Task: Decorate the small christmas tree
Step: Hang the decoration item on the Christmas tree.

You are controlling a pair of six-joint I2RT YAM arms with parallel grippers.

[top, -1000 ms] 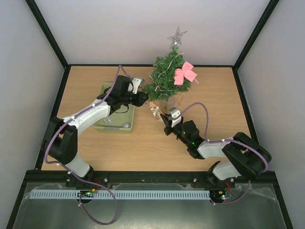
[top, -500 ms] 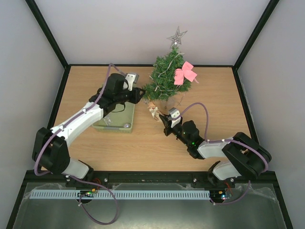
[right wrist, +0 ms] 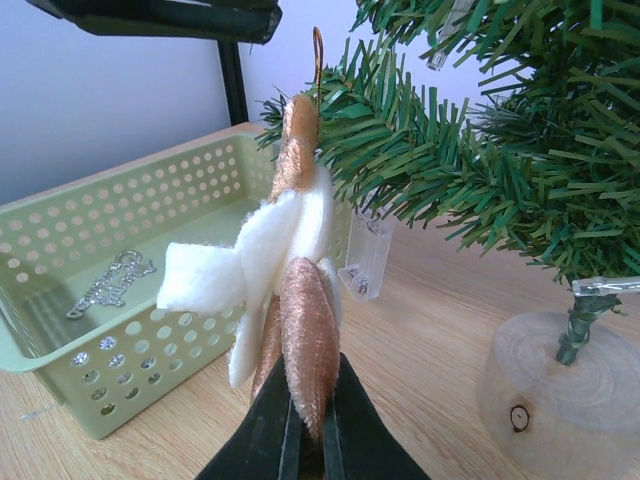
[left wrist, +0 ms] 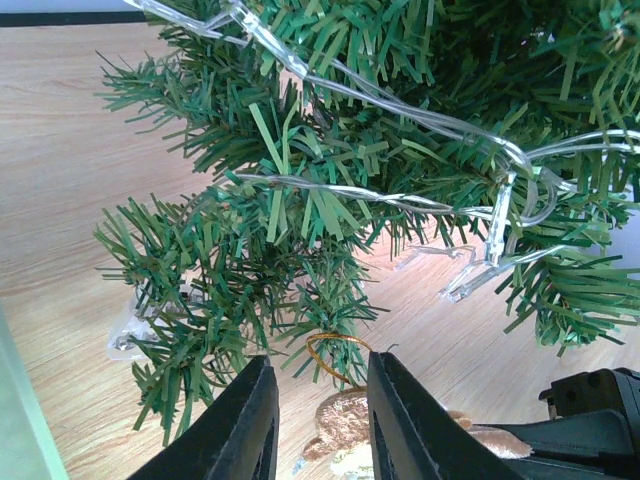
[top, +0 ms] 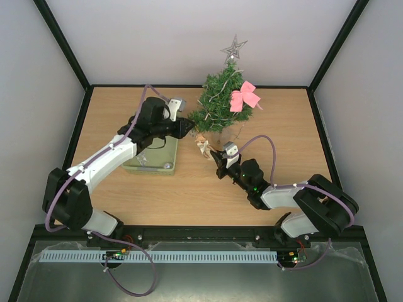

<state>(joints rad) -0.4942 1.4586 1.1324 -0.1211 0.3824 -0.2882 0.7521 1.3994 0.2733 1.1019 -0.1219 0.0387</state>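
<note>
Left arm: stretched diagonally from its base, passing over the basket. Its wrist is above the basket's far right corner. The left gripper points right, away from the basket and into the low branches of the small christmas tree.

Left claw: narrow gap, fingers apart, nothing pinched. The ornament's gold hanging loop sits just past the fingertips, under a branch tip.

Right arm: elbow folded tight, forearm low over the table. The right gripper is right of the basket and aimed left of the tree's foot, toward the basket.

Right claw: clamped on the lower end of the ornament, a gold and white felt figure. The ornament is held upright with the loop on top, its upper end at a branch. Can't tell if the loop is hooked on.

Tree: right of the basket and a bit further back, close to the basket's far right corner. Its long axis is vertical, with the tip pointing straight up and the trunk set in a round wooden base.
- Silver star on the tip.
- Pink bow on the side away from the basket.
- Clear light string wound through the branches.

Basket: pale green and perforated, with a silver glitter piece lying flat inside.
</note>
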